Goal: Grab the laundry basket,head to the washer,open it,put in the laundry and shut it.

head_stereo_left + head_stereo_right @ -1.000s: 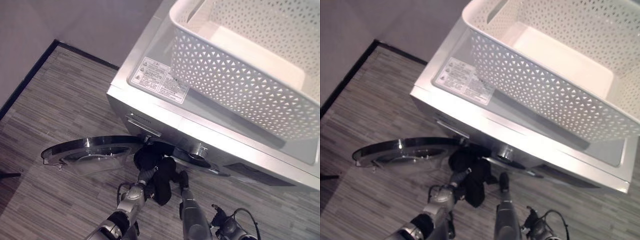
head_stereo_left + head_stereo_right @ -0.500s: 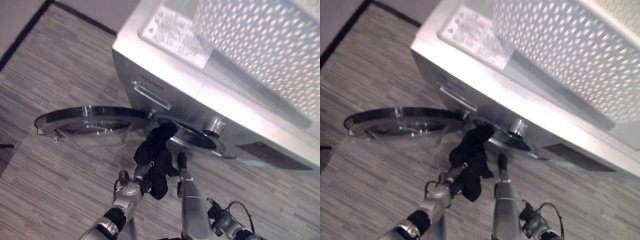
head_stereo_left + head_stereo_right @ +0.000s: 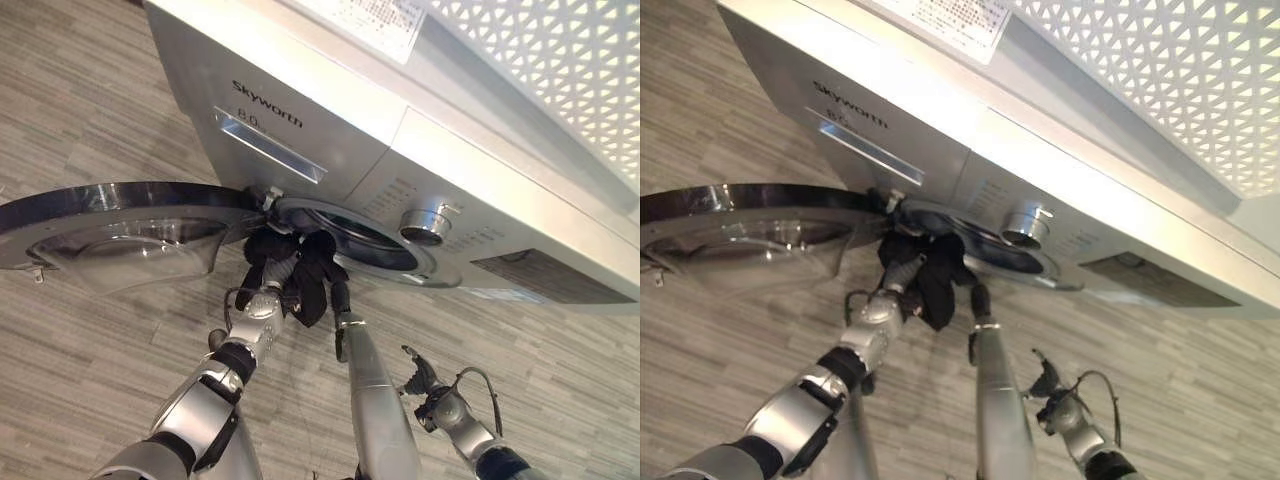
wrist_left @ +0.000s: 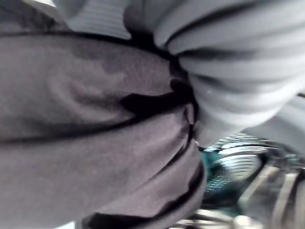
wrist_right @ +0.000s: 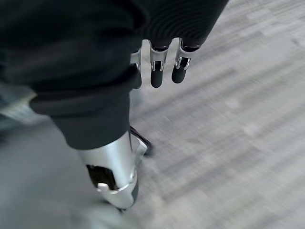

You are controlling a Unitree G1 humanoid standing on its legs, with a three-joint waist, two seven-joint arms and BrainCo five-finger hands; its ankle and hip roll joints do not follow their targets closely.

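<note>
Black cloth (image 3: 300,275) now at drum mouth (image 3: 350,235)

The round dark drum opening (image 3: 365,238) of the silver front-loading washer (image 3: 330,120) is partly blocked by a black bunched garment (image 3: 300,275) at its near rim; the glass-centred round door (image 3: 120,225) swung wide leaves the striped wooden floor (image 3: 560,360) free

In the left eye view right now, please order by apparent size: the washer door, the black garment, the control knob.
1. washer door, open, really the largest of the three.
2. black garment, bunched at the drum opening.
3. control knob, clearly smallest.
</note>
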